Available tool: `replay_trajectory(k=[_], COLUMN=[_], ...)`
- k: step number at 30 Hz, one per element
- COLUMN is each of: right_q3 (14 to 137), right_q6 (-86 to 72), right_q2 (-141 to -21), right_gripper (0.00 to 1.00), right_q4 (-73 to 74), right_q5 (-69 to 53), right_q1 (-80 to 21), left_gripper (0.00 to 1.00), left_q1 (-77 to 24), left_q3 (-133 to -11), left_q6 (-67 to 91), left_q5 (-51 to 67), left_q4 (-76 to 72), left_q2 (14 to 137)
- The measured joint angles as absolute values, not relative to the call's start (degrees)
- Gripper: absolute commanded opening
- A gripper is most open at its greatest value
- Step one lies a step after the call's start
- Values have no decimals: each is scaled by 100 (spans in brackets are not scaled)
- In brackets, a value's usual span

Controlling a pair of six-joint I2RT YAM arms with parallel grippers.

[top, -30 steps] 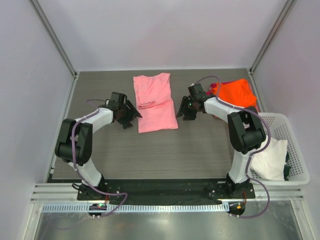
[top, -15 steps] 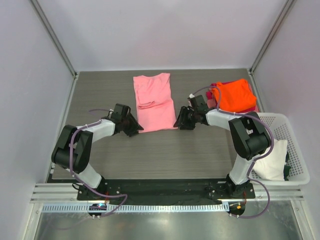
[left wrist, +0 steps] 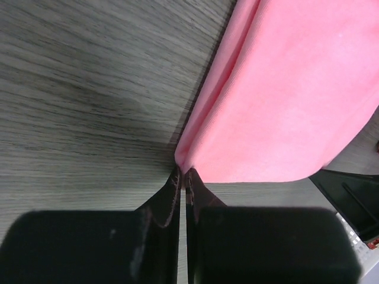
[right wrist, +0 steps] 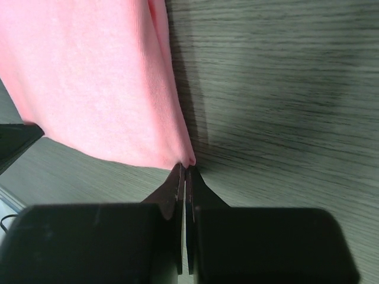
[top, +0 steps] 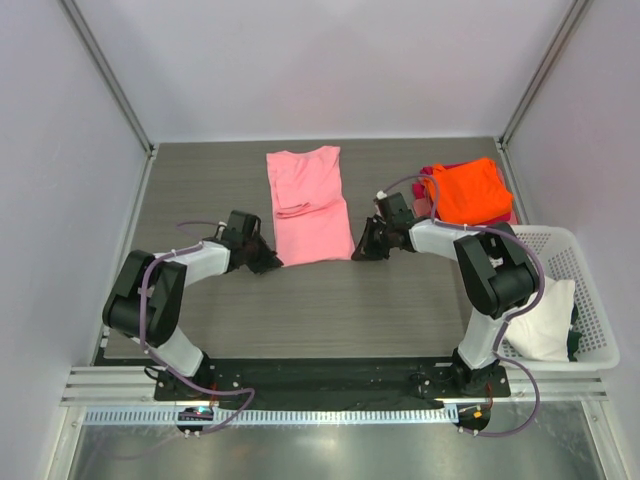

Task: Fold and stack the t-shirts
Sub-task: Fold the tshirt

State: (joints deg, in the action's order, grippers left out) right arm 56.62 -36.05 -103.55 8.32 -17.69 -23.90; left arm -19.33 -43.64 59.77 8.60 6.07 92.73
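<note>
A light pink t-shirt (top: 308,205) lies folded into a long strip at the middle of the table. My left gripper (top: 272,262) is at its near left corner and my right gripper (top: 357,252) at its near right corner. The left wrist view shows the left gripper (left wrist: 183,173) shut, its tips pinching the corner of the pink cloth (left wrist: 290,100). The right gripper (right wrist: 185,168) is likewise shut on the corner of the pink cloth (right wrist: 89,77). A folded orange t-shirt (top: 468,190) rests on a magenta-red one (top: 426,176) at the back right.
A white lattice basket (top: 590,290) stands at the right edge with a cream-white t-shirt (top: 540,320) in it. Grey walls and metal posts close in the wood-grain table (top: 200,190) on three sides.
Both grippers came down and toward the front to the pink shirt's near corners and went from open to shut on the cloth there.
</note>
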Motion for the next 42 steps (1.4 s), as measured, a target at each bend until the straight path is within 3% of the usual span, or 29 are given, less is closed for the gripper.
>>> replay_trajectory(k=[9,23,30,42], right_q3=[5046,4827,5339,7057], right_q6=[-3599,-3428,-3345,-3118], right_q2=[-9553,-6486,-6576,-8503], right_gripper=[1,1,1,1], right_q4=[958,2386,2888,3020], right_q5=[-1767,-1557,-1323,-845], right_q1=[-2456,-2812,-2812,-2644], left_gripper=[0,0,0,0], left_q1=[-2040,-2504,-2504,-1931], left_q3=[-3844,-3756,-3957,-5127], left_q6=[5955,6104,6171,6108], left_q5=[917,1253,1354,1293], left_q4=[670,2069,2408,2220], left_q2=[8580,5485,5529,7087])
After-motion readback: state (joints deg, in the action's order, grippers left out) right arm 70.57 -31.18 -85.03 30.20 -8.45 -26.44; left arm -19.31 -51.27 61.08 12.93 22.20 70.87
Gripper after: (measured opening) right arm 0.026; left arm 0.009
